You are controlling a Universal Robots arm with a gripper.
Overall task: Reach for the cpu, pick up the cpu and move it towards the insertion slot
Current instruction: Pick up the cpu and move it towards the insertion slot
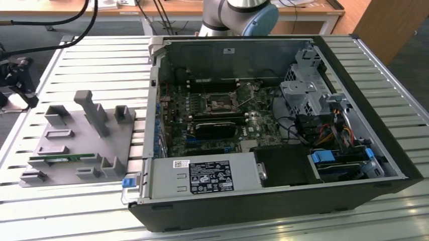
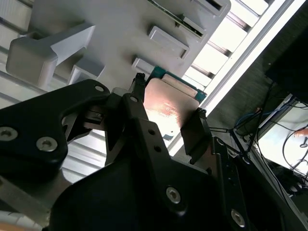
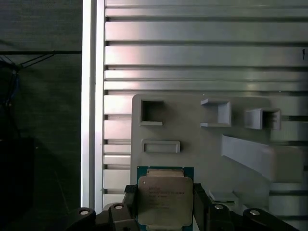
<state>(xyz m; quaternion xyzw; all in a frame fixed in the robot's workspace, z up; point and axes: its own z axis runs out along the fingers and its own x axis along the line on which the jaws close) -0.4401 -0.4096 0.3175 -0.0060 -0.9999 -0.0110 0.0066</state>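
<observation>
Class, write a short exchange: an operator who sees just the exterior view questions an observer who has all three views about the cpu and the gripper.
Operator: I see the slot in the open case, but where is the cpu?
Observer: In both wrist views the cpu sits in the gripper, its fingers pressing two opposite edges.
Operator: What lies behind it?
Observer: In the first wrist view, a corner of the grey tray, close to the edge of the slatted table.
</observation>
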